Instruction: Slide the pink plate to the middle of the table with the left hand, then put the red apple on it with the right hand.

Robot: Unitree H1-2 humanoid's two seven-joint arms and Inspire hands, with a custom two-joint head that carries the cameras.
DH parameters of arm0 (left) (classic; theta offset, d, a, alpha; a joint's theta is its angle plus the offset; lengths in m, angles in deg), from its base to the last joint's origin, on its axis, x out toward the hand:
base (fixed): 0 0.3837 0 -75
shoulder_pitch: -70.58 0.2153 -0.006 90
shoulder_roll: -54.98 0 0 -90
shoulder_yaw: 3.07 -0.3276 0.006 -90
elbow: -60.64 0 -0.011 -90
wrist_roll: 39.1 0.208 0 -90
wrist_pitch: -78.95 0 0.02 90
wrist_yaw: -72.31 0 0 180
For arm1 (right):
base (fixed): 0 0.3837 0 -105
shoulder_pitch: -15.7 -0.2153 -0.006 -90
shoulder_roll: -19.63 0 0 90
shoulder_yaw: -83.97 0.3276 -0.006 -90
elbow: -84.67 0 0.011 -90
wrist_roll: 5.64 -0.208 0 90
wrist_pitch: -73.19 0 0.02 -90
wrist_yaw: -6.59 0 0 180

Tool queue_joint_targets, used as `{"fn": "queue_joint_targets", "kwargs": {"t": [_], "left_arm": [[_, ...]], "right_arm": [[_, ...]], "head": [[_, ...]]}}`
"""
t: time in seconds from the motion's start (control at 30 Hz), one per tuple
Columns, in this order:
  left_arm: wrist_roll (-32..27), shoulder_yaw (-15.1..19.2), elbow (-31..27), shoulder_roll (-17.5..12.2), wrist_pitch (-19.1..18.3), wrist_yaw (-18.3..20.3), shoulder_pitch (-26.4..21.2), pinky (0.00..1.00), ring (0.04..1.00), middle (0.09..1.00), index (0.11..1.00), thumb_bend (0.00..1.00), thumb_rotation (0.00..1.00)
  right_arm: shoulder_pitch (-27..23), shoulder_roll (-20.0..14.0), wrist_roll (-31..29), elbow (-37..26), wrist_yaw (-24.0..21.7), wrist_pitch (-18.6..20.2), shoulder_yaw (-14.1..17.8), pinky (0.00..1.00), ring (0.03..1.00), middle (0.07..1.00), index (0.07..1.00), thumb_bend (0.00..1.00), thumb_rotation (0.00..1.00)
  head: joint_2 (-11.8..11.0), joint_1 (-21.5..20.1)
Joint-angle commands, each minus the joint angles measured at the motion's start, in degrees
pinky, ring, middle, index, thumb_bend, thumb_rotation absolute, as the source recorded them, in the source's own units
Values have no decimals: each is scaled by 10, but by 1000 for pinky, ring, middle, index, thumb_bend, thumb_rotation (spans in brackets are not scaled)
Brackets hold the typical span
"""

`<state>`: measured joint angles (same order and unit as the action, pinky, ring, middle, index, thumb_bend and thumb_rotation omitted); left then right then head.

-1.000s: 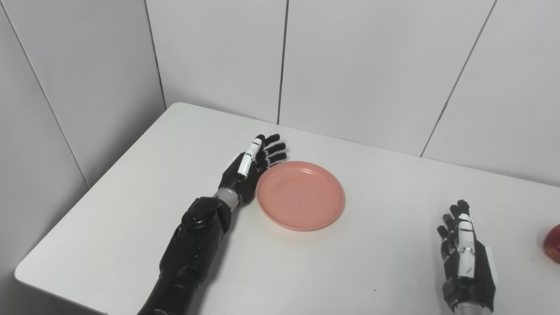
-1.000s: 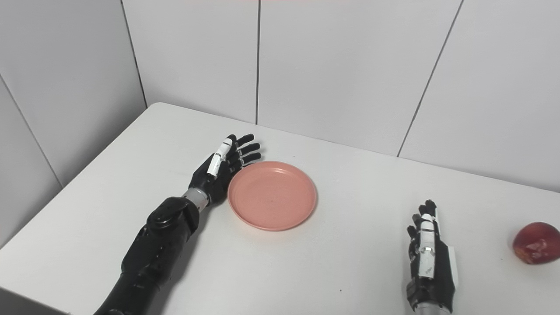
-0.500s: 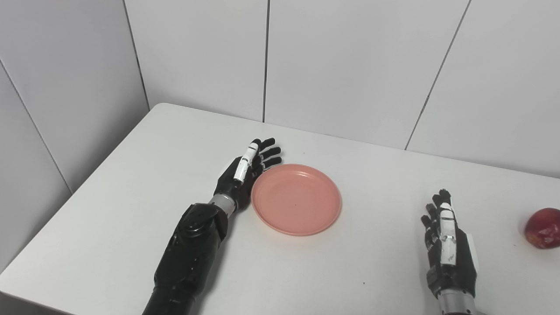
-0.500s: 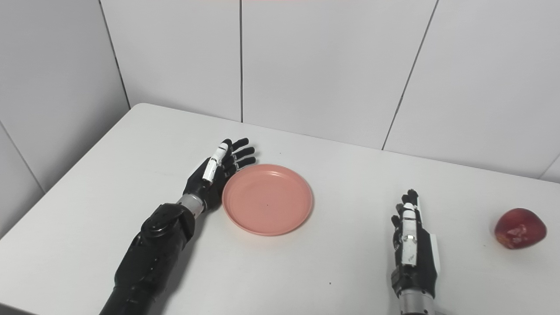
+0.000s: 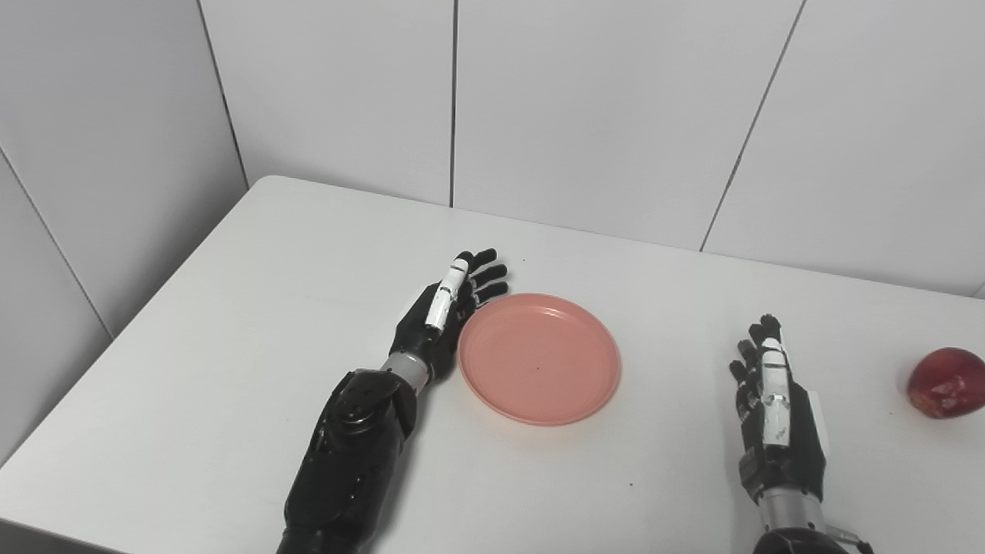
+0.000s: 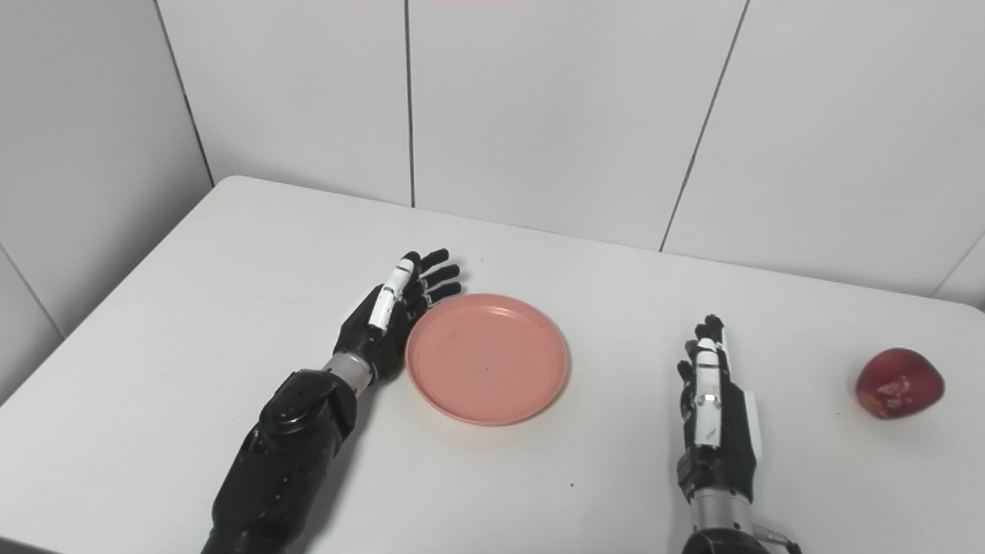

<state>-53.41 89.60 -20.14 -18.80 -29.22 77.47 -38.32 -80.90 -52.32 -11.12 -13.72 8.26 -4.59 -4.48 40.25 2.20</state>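
Since our left hand (image 5: 446, 312) is the pusher, we've got it standing on edge with the palm flat against the left rim of the pink plate (image 5: 539, 358), fingers (image 5: 486, 275) straight and slightly fanned, holding nothing. That makes sense for a shove sideways rather than a grab. In the left eye view the plate sits a bit left of the desk's (image 5: 254, 308) middle, so we'd guess the slide is about done or nearly so. Our right hand (image 5: 773, 408) rests well back from the front edge, fingers straight and close together, empty, just waiting its turn. The red apple (image 5: 945, 382) is way off by the right edge of the frame, well apart from everything.

Over in the right eye view it's the same story, just clearer on the right side: the apple sits on the bare desk, well to the right of our right hand, and the plate is between the two hands. Nothing's in the way between apple and plate except our own right hand, so the path looks open. Plain panelled wall (image 6: 539, 108) behind, nothing else on the desk.
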Motion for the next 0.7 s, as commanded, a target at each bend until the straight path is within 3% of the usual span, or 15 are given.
{"fn": "queue_joint_targets", "kwargs": {"t": [0.0,0.67], "left_arm": [[2,-7,-1,8,-38,-5,14,859,869,877,863,340,1000],[-11,-19,-60,38,-75,-5,36,876,878,887,875,350,1000]], "right_arm": [[-22,8,-1,-13,1,-7,-3,1000,1000,1000,993,285,1000],[-26,26,10,-27,14,12,-14,1000,999,997,986,292,1000]], "head": [[0,0],[20,-58]]}}
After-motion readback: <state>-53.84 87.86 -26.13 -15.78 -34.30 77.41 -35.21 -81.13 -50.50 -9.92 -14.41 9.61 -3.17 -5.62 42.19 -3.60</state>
